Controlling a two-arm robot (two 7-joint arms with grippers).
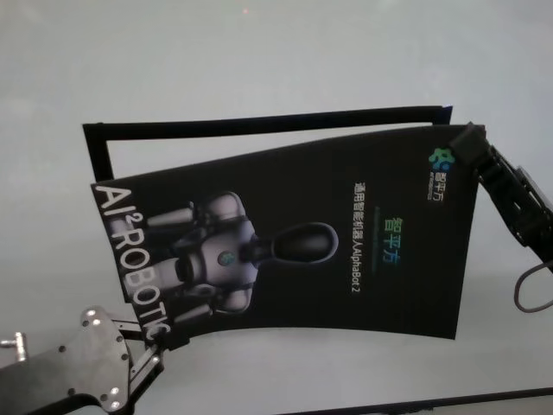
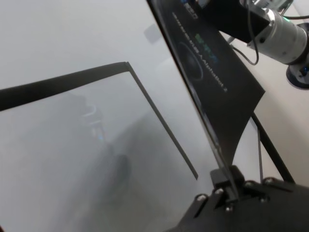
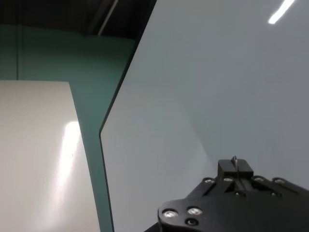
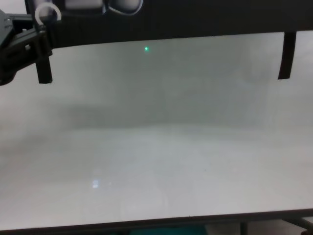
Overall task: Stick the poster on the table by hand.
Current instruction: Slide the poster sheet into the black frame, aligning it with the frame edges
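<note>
- Left gripper (image 1: 154, 346): fingers (image 2: 227, 181) clamped on the edge of the poster (image 1: 294, 233), at its near-left corner beside the white lettering.
- Left arm (image 1: 65, 367) enters from the lower left of the head view, its wrist plate tilted up toward the poster.
- Right gripper (image 1: 467, 145): fingers clamped on the poster's far-right corner, by the small logo.
- Right arm (image 1: 518, 203) reaches in from the right side, angled toward the far corner, with a cable looping below it.
- Poster: held between both grippers above the bench (image 1: 285, 380), bowed, printed face up.
- Black frame strip (image 1: 259, 123) lies on the bench just beyond and left of the poster.
</note>
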